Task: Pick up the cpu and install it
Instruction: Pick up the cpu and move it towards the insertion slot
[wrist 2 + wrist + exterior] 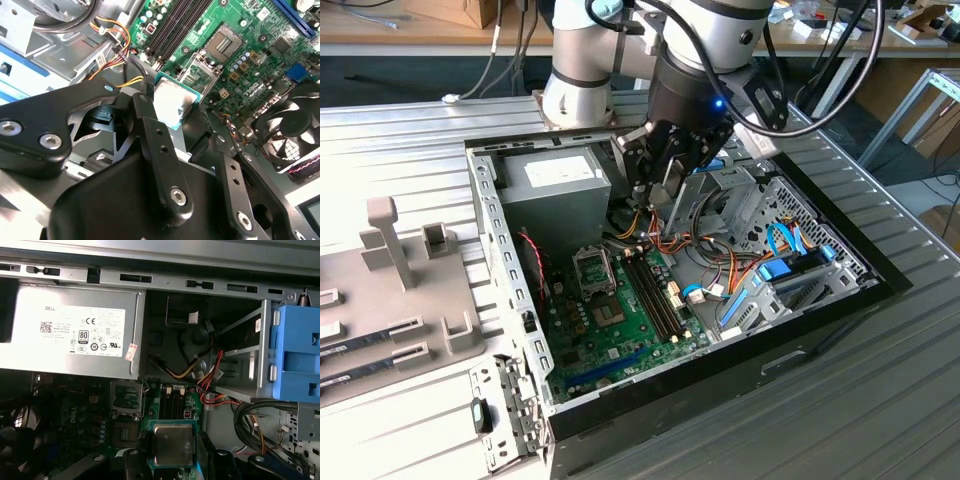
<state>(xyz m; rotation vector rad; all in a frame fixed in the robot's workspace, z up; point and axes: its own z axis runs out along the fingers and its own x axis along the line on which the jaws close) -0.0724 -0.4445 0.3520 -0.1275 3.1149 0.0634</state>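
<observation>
I see the gripper (668,192) in the upper middle of the exterior view, hanging over the open computer case (485,200) and its green motherboard (620,330). In both wrist views its jaws are clamped on the cpu (172,102) (173,444), silvery plate showing, held above the board. In the exterior view the socket (592,267) lies lower left of the gripper, beside the memory slots (655,295).

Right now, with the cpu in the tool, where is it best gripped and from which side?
By two opposite green edges, from above its metal top. The cpu is thin and flat, so only its edges offer purchase. The tool appears shut on it that way, above the motherboard.
</observation>
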